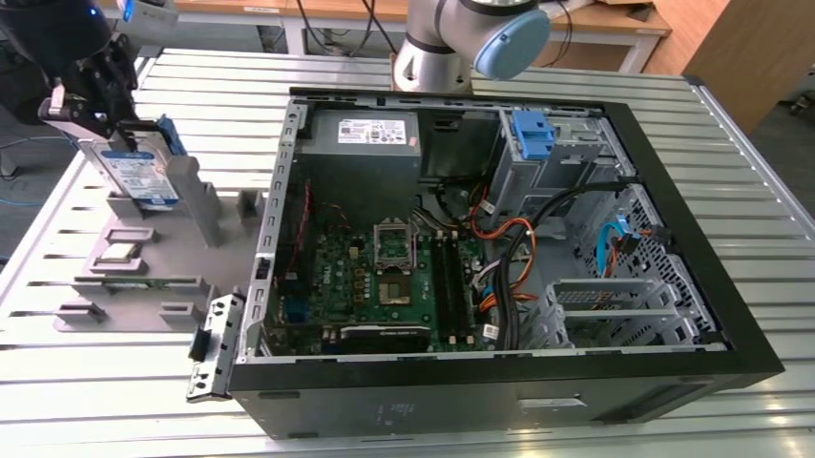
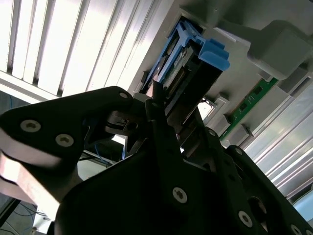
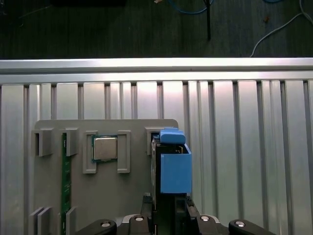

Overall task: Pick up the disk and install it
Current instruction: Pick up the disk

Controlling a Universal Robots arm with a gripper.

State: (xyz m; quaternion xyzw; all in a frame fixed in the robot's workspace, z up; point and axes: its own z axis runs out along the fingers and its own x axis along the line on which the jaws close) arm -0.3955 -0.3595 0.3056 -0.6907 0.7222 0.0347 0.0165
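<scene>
The gripper (image 1: 110, 126) clamps the disk (image 1: 137, 174) on edge, long axis near vertical, over the grey fixture plate (image 1: 159, 286) at the slatted metal table's (image 1: 114, 401) corner.

Upper left of the exterior view: disk (image 1: 137, 172) upright, clasped at its top by the gripper (image 1: 113, 124), over a fixture plate (image 1: 191, 239). Lower on the plate, a chip (image 1: 117, 253), then perhaps a memory stick (image 1: 134, 281). Centre and right: open computer case (image 1: 510, 367), on a slatted table (image 1: 76, 382).
</scene>
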